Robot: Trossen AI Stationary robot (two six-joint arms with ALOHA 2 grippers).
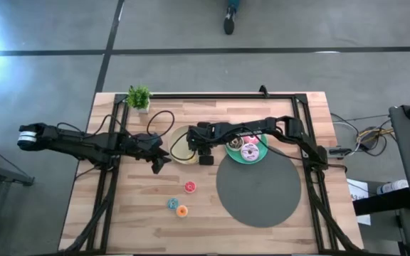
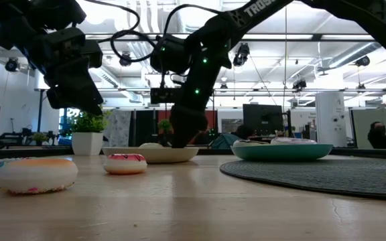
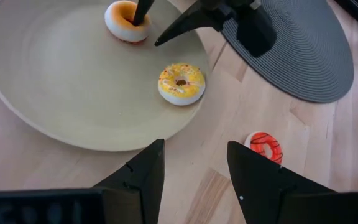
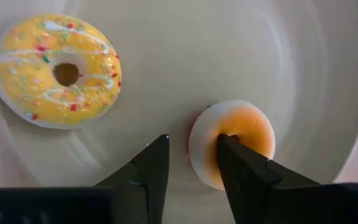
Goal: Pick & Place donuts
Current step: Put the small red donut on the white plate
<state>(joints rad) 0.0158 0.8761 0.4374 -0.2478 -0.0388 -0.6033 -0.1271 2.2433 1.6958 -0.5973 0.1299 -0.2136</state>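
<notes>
A beige plate (image 1: pixel 179 135) holds a yellow sprinkled donut (image 4: pixel 56 70) and an orange donut (image 4: pixel 232 143) with a white rim, both lying flat. My right gripper (image 4: pixel 192 148) is over the plate, pointing steeply down. It is open, one finger in the orange donut's hole and the other outside the rim. My left gripper (image 3: pixel 194 165) hangs open above the table at the plate's left edge (image 3: pixel 73 140), touching nothing. Small red (image 1: pixel 190 187), blue (image 1: pixel 171 204) and orange (image 1: pixel 182 210) donuts lie on the wood. My right gripper has one fingertip (image 4: pixel 229 144) in the hole of the orange donut (image 3: pixel 127 20), coming from above at a slant. I cannot tell whether it touches the hole's wall. The other finger (image 4: pixel 159 149) stands just outside the white rim (image 4: pixel 194 152), a narrow gap away. The donut lies flat on the plate.
A teal plate (image 1: pixel 258 160) with larger donuts (image 1: pixel 250 151) sits right of the beige plate, at the far edge of a round dark grey mat (image 1: pixel 258 188). A small potted plant (image 1: pixel 139 97) stands at the far left. The red donut (image 3: pixel 266 147) lies close to my left gripper.
</notes>
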